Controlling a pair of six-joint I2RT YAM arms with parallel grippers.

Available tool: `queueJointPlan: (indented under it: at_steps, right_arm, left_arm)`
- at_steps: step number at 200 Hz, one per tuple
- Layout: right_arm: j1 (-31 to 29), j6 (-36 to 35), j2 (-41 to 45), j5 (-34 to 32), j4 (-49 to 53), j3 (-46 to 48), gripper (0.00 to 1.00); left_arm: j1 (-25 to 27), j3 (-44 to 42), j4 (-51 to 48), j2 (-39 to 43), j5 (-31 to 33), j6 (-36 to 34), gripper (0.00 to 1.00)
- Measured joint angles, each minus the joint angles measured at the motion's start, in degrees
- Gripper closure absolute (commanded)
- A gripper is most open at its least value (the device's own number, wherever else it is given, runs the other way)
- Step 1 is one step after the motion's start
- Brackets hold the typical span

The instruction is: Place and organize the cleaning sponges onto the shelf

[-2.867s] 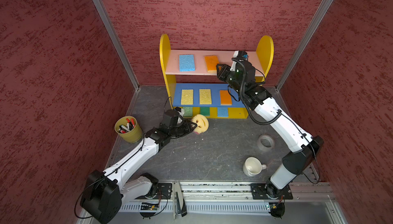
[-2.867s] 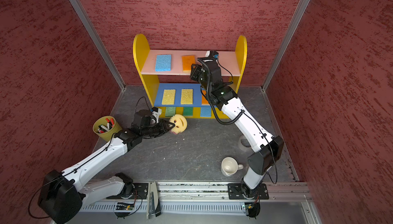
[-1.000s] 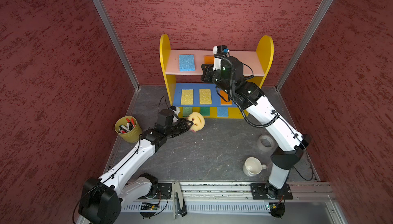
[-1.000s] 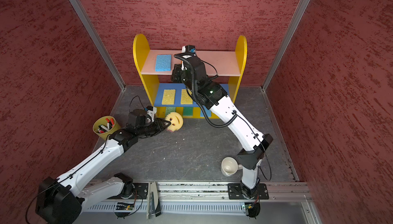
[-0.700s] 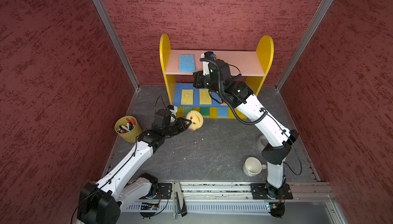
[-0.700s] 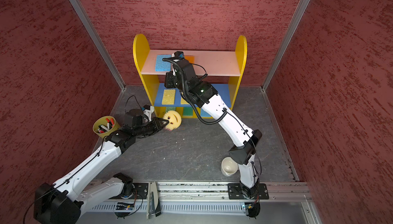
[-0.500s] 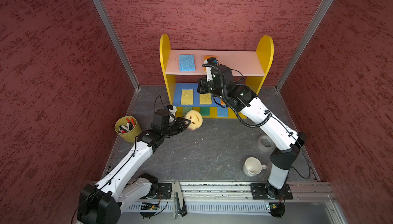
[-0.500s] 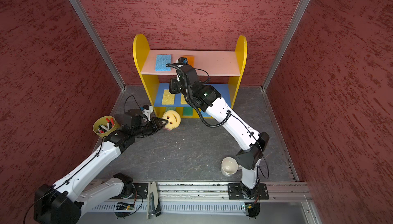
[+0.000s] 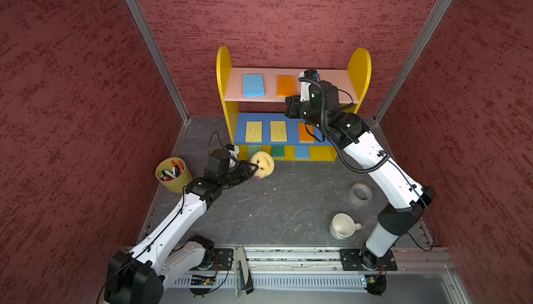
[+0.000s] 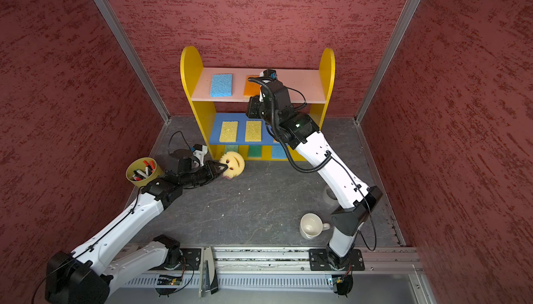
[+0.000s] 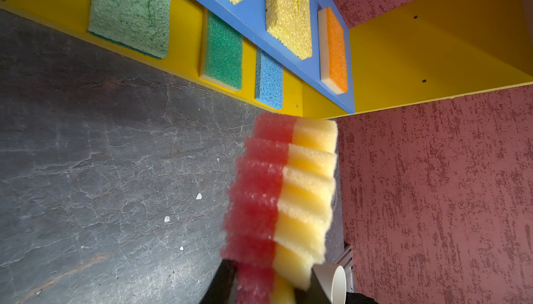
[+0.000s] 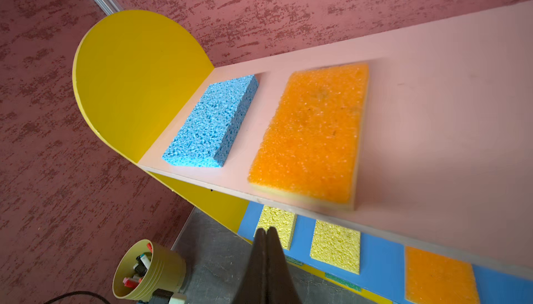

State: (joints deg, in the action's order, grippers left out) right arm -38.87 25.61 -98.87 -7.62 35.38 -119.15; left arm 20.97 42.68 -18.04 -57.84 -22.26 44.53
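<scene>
Sponge (image 9: 265,162) clamped in left end effector (image 9: 254,169); right end effector (image 12: 266,232) closed.

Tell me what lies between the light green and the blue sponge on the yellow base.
A dark green sponge, apart from both; the left wrist view shows it best.

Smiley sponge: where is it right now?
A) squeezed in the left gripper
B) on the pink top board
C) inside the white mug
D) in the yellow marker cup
A: the smiley sponge is pinched by the left gripper, just in front of the shelf.
</scene>
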Motion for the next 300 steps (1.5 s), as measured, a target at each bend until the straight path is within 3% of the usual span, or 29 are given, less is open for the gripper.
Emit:
queueJointPlan:
  at_steps: [300]
  right_arm:
    - [3.15, 2.47, -7.76, 5.46, 1.01, -7.93, 1.0]
  left_arm:
    - [-0.79, 0.02, -0.02, 0.0, -1.16, 0.0, 0.75]
